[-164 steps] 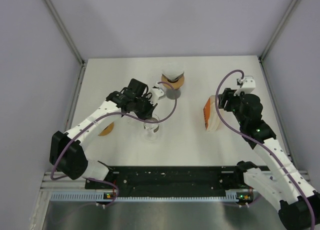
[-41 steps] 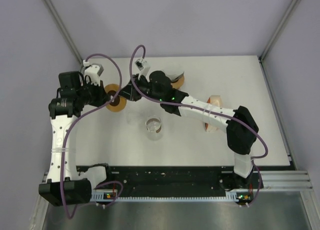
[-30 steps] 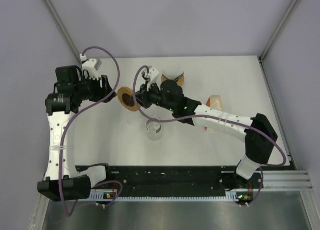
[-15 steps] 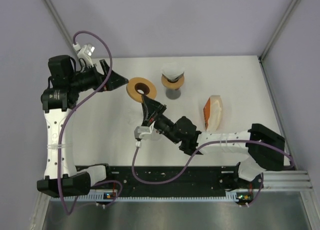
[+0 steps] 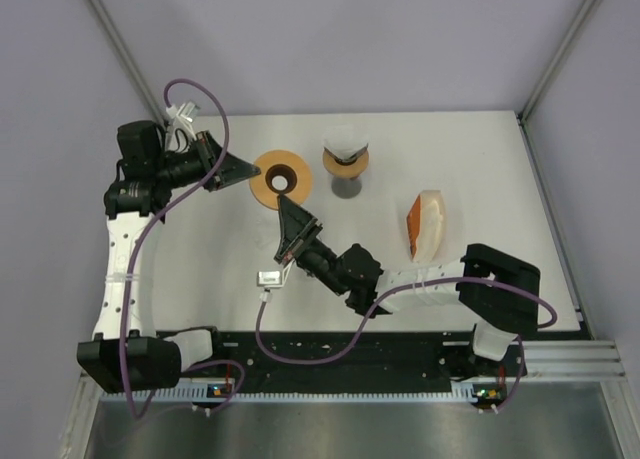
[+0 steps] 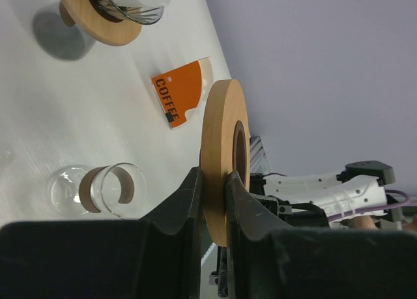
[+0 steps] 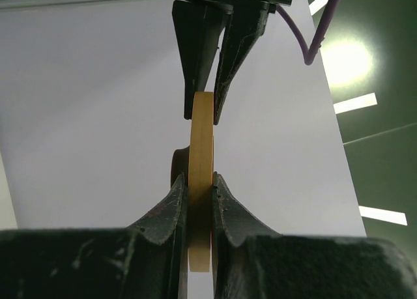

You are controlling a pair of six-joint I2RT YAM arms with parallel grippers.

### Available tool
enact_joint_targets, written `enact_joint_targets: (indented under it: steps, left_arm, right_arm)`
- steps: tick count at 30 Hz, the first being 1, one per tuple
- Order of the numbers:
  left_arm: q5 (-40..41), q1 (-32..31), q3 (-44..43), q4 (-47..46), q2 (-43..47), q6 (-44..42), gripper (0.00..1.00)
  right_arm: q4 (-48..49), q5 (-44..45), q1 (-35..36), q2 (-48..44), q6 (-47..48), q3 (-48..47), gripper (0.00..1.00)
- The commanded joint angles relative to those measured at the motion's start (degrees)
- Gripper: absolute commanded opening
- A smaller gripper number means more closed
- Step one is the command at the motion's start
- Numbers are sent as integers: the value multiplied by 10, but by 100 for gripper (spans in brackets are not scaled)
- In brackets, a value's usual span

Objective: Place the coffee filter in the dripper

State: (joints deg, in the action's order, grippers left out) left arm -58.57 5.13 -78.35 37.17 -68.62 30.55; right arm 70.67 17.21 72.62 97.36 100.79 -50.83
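Observation:
A flat wooden ring [image 5: 280, 177] hangs in the air above the table's left middle, gripped from two sides. My left gripper [image 5: 243, 169] is shut on its left edge, and its jaws pinch the ring [image 6: 218, 149] edge-on. My right gripper [image 5: 286, 211] is shut on the ring's near edge [image 7: 201, 149], with the left gripper's fingers [image 7: 195, 51] showing beyond. The dripper [image 5: 346, 159], a glass cone with a wooden collar [image 6: 107, 25], stands at the back middle. An orange and white coffee filter packet marked COFFEE [image 5: 425, 224] lies at the right [image 6: 184, 98].
A small clear glass cup with a wooden band [image 6: 98, 189] stands on the table below the ring. The right arm [image 5: 400, 284] stretches high above the near middle of the table. Grey walls enclose the white table [image 5: 500, 159].
The left gripper has shut on the ring's edge. The right arm has swung higher and to the left, and now holds the ring.

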Motion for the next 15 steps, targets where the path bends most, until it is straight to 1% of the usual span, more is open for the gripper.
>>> enact_joint_targets:
  steps: [1,2,3,8,10,11,12,14,15]
  left_arm:
    - [-58,-6,28,-80,16,43,8]
    - [-65,-9,39,-88,16,50,1]
    - [-72,-11,47,-96,19,57,0]
    - [-102,-17,77,-142,17,93,0]
    - [-100,-17,75,-142,16,94,0]
    - [-96,-16,73,-142,16,94,0]
    - [-93,-16,73,-142,16,97,0]
    - [-88,-16,70,-144,10,100,0]
    - [-84,-14,70,-143,6,100,0]
  right_arm:
    - [69,7,6,-4,6,-30,0]
    - [65,11,6,-6,-2,-32,0]
    - [60,15,7,-7,-9,-33,0]
    - [12,41,7,-21,-70,-34,0]
    - [-12,58,7,-27,-102,-36,1]
    - [-29,71,6,-31,-123,-38,14]
    - [-38,85,6,-31,-133,-38,38]
    - [-53,109,7,-38,-159,-34,74]
    - [-69,120,9,-44,-173,-31,83]
